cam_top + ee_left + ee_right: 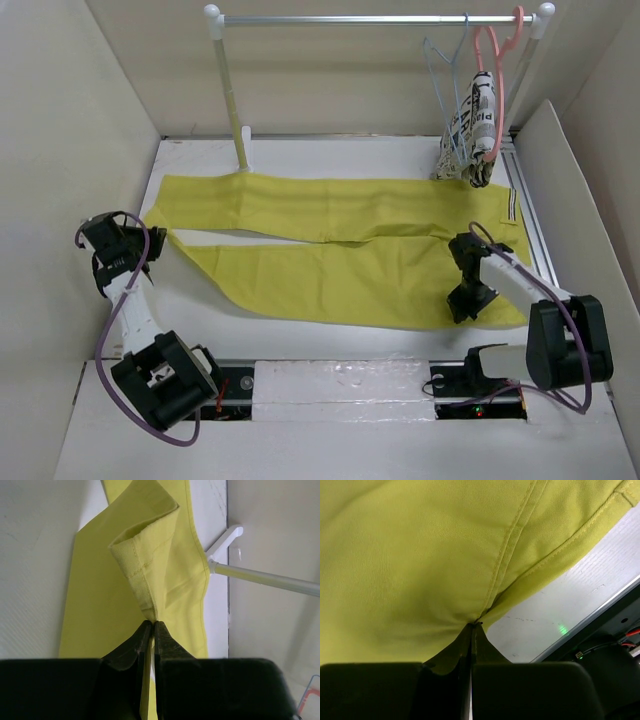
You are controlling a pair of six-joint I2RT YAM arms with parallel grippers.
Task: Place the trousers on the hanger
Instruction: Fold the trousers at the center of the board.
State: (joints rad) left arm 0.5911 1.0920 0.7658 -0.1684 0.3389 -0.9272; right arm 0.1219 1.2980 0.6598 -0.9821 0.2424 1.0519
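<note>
trousers (340,250) run left-right across desk (330,155) | left tool (151,625) pinched on leg hem, right tool (471,626) clamped near waist edge, I think | hanger (443,100) far right, right arm's closer

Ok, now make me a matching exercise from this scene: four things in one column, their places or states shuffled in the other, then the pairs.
Things:
1. trousers
2. pale-blue hanger
3. pink hanger
4. left gripper

States:
A. carries the printed cloth
B. hangs bare on the rail
C. spread flat across the table
D. shut on a leg hem

Pairs: 1-C, 2-B, 3-A, 4-D
</note>
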